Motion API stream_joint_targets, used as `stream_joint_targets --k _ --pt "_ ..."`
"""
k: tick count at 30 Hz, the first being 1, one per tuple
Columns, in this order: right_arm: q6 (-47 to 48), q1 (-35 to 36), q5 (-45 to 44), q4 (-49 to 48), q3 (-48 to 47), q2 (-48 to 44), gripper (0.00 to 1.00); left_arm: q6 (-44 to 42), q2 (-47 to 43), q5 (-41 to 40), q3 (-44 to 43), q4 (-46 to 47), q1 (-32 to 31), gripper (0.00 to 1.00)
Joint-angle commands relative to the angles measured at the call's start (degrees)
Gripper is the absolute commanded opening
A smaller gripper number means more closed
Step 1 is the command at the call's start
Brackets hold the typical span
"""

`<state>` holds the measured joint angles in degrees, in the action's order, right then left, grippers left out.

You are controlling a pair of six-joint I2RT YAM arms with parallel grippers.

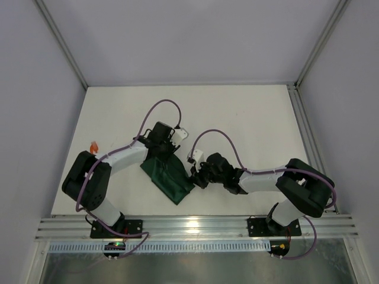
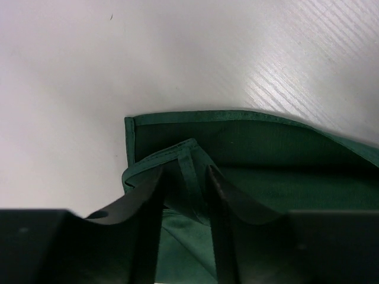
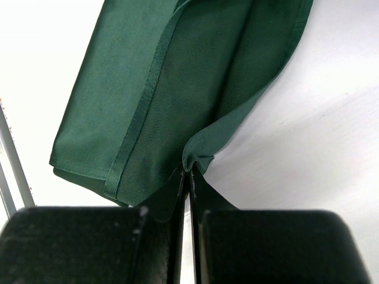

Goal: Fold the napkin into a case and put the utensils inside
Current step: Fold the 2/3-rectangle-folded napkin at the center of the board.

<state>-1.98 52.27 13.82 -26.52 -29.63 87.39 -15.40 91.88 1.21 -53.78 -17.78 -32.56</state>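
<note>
The dark green napkin point(image 1: 170, 176) lies folded into an oblong near the table's front, between the two arms. At its far end my left gripper point(image 1: 160, 155) points down. In the left wrist view, the left gripper point(image 2: 185, 171) is closing its fingers around a raised fold of the napkin's point(image 2: 284, 154) hemmed corner. My right gripper point(image 1: 194, 176) is at the napkin's right edge. In the right wrist view, the right gripper point(image 3: 189, 168) pinches a small lip of the napkin's point(image 3: 160, 77) edge. One orange utensil point(image 1: 93, 146) lies at the table's far left edge.
An aluminium rail point(image 1: 189, 225) runs along the table's near edge, where both arm bases are bolted. Purple cables point(image 1: 163, 105) loop above both wrists. Frame posts point(image 1: 62, 47) and grey walls bound the table's left and right sides.
</note>
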Motion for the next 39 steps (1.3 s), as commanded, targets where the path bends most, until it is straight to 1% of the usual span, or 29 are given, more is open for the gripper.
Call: stream_joint_targets --k 1,2,3,4,7,8,11,12,14,15,16,18,19,20,23,24,26,27,28,30,34,38,39 --pt "-0.4 -0.2 -0.3 -3.2 0.1 0.1 0.07 0.0 -2.3 -0.6 0.7 0.6 -0.2 0.31" --pt "-0.4 -0.2 -0.3 -3.1 0.1 -0.1 0.08 -0.3 -2.5 -2.3 0.9 0.6 -0.2 0.24" --pt "-0.5 -0.2 -0.3 -3.0 0.1 -0.3 0.09 -0.3 -2.8 -2.4 1.0 0.8 -0.1 0.2" --pt "-0.6 -0.1 -0.4 -2.7 0.0 -0.3 0.13 -0.4 -3.3 -2.4 1.2 1.0 -0.2 0.13" --pt "-1.2 -0.2 -0.9 -0.9 -0.8 -0.2 0.24 -0.6 -4.0 -2.2 2.0 1.8 -0.1 0.02" --pt "-1.3 -0.2 -1.3 -0.3 -1.1 -0.3 0.31 -0.9 -4.3 -2.2 2.3 2.0 -0.2 0.0" --pt "-1.4 -0.4 -2.5 2.9 -2.9 -0.5 0.42 -1.1 -4.8 -2.0 3.2 3.1 -0.1 0.0" --pt "-1.6 -0.7 -2.8 3.6 -3.3 -0.7 0.47 -1.0 -5.0 -2.1 3.3 3.2 -0.2 0.0" --pt "-2.2 -2.3 -2.4 5.8 -5.0 -0.7 0.53 -1.1 -5.3 -2.3 3.8 3.9 -0.2 0.0" --pt "-2.5 -3.3 -1.4 6.3 -6.2 -0.5 0.6 -1.2 -5.7 -2.3 4.0 4.2 -0.2 0.0" --pt "-3.5 -6.0 2.1 7.1 -7.0 0.0 0.62 -1.2 -5.9 -2.1 4.2 4.3 -0.2 0.0" --pt "-5.2 -9.7 6.5 7.3 -8.9 1.6 0.66 -1.3 -6.2 -2.0 4.3 4.8 -0.2 0.0" --pt "-7.1 -11.8 11.2 7.1 -11.1 4.3 0.66 -1.4 -6.1 -1.8 4.4 4.9 -0.2 0.0" --pt "-8.2 -15.3 12.5 7.1 -12.4 5.9 0.66 -1.4 -6.0 -1.9 4.4 5.1 -0.2 0.0" --pt "-11.1 -19.5 18.2 7.7 -18.1 12.8 0.66 -1.2 -6.0 -1.4 4.6 5.6 -0.2 0.0" --pt "-11.5 -19.8 20.2 9.5 -22.1 14.6 0.66 -1.0 -6.1 -1.4 4.7 5.7 -0.2 0.0" --pt "-11.6 -19.7 25.3 13.4 -27.0 20.3 0.66 -0.8 -6.4 -1.5 5.0 6.0 -0.2 0.0" --pt "-11.9 -19.7 26.5 16.4 -31.1 22.1 0.65 -0.9 -6.5 -1.7 5.1 5.9 -0.2 0.0" --pt "-12.3 -19.7 27.0 17.5 -32.5 25.2 0.63 -0.9 -7.1 -1.7 5.2 6.0 -0.2 0.0" --pt "-12.6 -19.7 26.3 20.2 -35.0 27.3 0.63 -1.1 -7.7 -2.0 5.7 6.3 -0.1 0.0" --pt "-14.4 -19.7 27.0 21.0 -35.9 30.7 0.63 -1.0 -9.0 -1.8 6.9 6.9 -0.1 0.0" --pt "-17.0 -18.9 29.0 19.8 -36.6 34.1 0.63 -1.2 -9.8 -1.8 7.9 7.3 -0.1 0.0" --pt "-17.7 -18.6 30.7 18.2 -36.6 35.4 0.63 -1.2 -9.8 -1.7 8.0 7.4 -0.1 0.0"
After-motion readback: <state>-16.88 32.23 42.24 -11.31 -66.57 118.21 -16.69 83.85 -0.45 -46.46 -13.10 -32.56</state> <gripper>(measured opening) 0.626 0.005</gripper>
